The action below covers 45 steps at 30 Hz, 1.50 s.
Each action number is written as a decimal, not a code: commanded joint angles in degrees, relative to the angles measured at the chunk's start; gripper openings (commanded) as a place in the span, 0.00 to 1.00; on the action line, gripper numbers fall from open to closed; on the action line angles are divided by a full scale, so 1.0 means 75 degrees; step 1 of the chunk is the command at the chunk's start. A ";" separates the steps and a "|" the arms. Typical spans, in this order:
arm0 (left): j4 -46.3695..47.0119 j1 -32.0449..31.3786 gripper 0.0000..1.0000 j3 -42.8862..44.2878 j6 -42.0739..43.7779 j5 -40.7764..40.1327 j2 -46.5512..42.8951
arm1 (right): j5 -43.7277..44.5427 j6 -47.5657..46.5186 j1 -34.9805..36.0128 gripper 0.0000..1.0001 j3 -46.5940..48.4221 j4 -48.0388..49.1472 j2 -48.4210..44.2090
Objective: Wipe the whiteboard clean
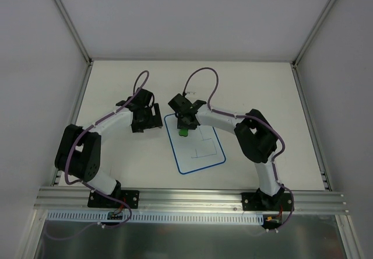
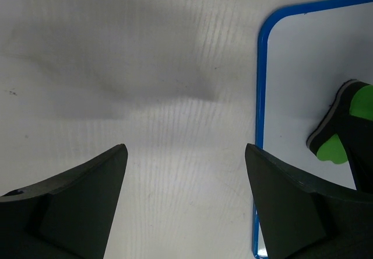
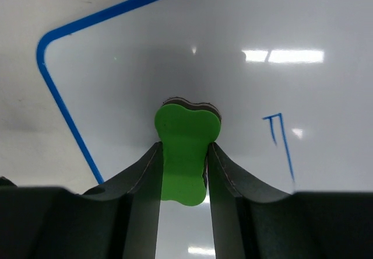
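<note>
The whiteboard (image 1: pixel 201 151), white with a thin blue border, lies flat at the table's middle with thin line drawings on it. My right gripper (image 1: pixel 184 126) is shut on the green eraser (image 3: pixel 185 154) and holds it on the board's far left part; blue lines (image 3: pixel 278 136) show to its right. My left gripper (image 1: pixel 145 122) is open and empty over bare table just left of the board; its view shows the board's blue edge (image 2: pixel 260 95) and the green eraser (image 2: pixel 344 130) at the right.
White walls with metal frame posts (image 1: pixel 67 20) enclose the table on three sides. An aluminium rail (image 1: pixel 186 199) runs along the near edge where both arm bases are bolted.
</note>
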 commanded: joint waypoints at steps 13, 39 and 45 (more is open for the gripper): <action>0.0248 -0.0825 0.52 0.1572 -0.1019 0.0102 0.2029 | -0.0514 -0.2001 -0.1079 0.08 -0.1301 -0.0086 -0.1374; 0.0213 -0.0931 0.00 0.1654 -0.1019 -0.0320 0.3049 | -0.2074 -0.2552 -0.1490 0.00 0.0151 -0.0062 0.0243; 0.0190 -0.0919 0.00 0.1713 -0.1125 -0.0402 0.3061 | -0.1466 -0.2025 -0.1734 0.00 -0.0585 -0.0167 -0.0201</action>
